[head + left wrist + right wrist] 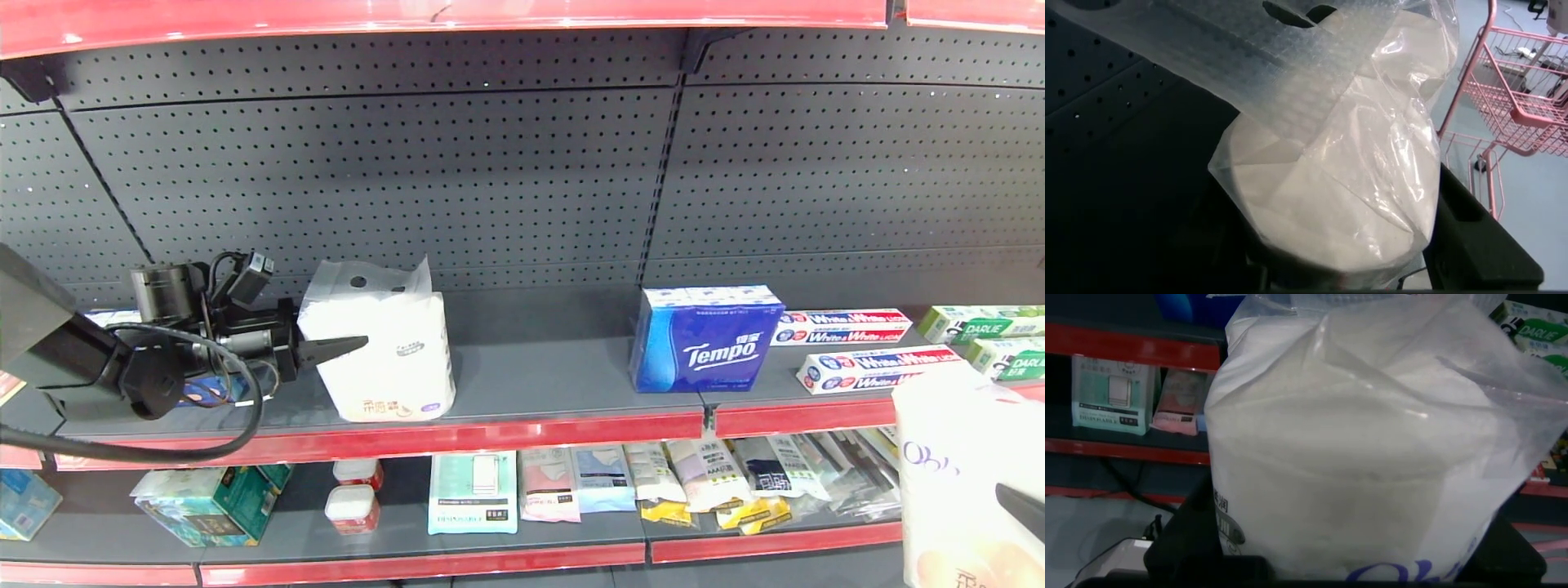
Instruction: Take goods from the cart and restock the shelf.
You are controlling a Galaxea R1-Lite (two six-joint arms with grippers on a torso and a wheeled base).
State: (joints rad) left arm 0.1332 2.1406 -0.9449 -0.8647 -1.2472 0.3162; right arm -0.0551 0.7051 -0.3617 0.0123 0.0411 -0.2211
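Head view: the left toilet-paper pack, white rolls in clear film with a punched carry flap, stands upright on the middle shelf, close to the red front edge. The left end effector straddles this pack. One black finger lies across the pack's front face and the other is hidden behind it. In the left wrist view the same pack fills the gap between the fingers, with one finger against its film, so the end effector is closed on the pack.

The right toilet-paper pack is off the shelf, in front of the lower shelf's right end. In the right wrist view the right end effector clamps this pack between dark fingers on both sides.

On the middle shelf, well apart to the right of the left pack, stands a blue tissue pack. Just beside it lie two white toothpaste boxes, then green toothpaste boxes. The lower shelf carries flat packets and small red-and-white jars. A black pegboard panel backs the shelf. A pink cart appears in the left wrist view.
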